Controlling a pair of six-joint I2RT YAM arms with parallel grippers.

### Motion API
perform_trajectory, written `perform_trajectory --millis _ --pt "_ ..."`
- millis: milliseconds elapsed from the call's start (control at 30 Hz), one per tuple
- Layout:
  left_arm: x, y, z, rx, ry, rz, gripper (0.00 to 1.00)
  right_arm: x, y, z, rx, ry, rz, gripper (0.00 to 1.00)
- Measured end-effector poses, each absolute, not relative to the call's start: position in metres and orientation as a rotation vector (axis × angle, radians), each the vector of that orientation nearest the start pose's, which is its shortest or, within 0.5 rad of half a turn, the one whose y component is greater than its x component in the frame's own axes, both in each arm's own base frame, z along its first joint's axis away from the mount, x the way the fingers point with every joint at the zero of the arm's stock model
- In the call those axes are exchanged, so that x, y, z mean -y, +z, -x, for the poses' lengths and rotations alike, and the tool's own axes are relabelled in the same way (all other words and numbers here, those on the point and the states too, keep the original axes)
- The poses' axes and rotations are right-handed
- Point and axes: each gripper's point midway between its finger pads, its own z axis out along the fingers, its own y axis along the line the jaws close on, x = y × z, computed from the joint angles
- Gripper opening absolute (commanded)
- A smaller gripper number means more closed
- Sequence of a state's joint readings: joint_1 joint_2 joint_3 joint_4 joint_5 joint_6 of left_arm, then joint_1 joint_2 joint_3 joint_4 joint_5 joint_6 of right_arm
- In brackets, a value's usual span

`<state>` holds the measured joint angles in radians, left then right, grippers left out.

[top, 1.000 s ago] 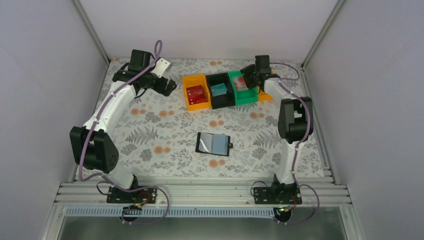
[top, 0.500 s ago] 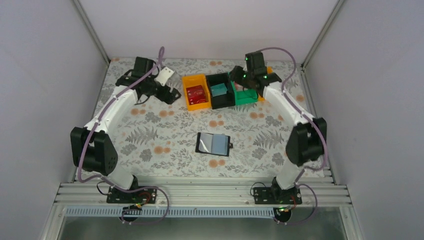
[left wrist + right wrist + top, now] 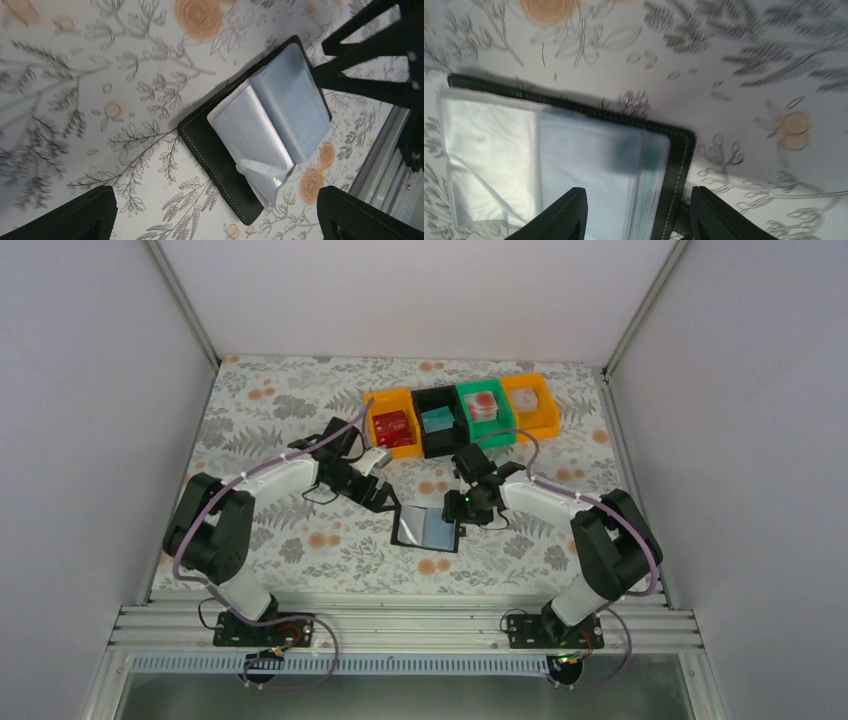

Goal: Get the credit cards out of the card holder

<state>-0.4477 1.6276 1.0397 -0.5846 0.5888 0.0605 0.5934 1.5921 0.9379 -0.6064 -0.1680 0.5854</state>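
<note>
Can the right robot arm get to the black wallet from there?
Probably yes. The right gripper hangs open just above one edge of the card holder, with nothing between them. The left gripper is at the opposite side, not blocking.

Top camera looks down on the whole table (image 3: 270, 410) — both wrist cameras, close above, share the card holder (image 3: 428, 528).

The flat black leather card holder (image 3: 428, 528) has pale blue-grey plastic inner faces and light stitching. The white table cover (image 3: 300, 540) bears grey ferns and orange flowers.
</note>
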Motion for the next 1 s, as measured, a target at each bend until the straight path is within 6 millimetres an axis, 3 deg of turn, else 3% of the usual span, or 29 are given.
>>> perform_trajectory --millis 133,333,500,667,867,933,1000 --pt "0.245 0.065 -0.269 -2.686 -0.960 -0.776 1.00 -0.215 0.033 -0.242 -2.970 0.483 0.077 0.50" --pt "0.263 0.043 -0.248 -2.758 -1.019 -0.797 1.00 -0.220 0.027 -0.241 -2.962 0.523 0.049 0.41" --pt "0.274 0.042 -0.250 -2.749 -1.088 -0.809 0.99 -0.225 0.024 -0.242 -2.960 0.561 0.037 0.36" --pt "0.291 0.042 -0.251 -2.727 -1.077 -0.879 0.91 -0.235 0.025 -0.245 -2.952 0.616 0.055 0.33" --pt "0.299 0.039 -0.251 -2.726 -1.032 -0.925 0.68 -0.250 0.032 -0.253 -2.938 0.696 0.095 0.28" --pt "0.298 0.038 -0.252 -2.724 -1.011 -0.932 0.54 -0.255 0.031 -0.257 -2.933 0.714 0.107 0.26" --pt "0.296 0.036 -0.253 -2.732 -0.993 -0.924 0.32 -0.258 0.030 -0.258 -2.936 0.725 0.114 0.25"
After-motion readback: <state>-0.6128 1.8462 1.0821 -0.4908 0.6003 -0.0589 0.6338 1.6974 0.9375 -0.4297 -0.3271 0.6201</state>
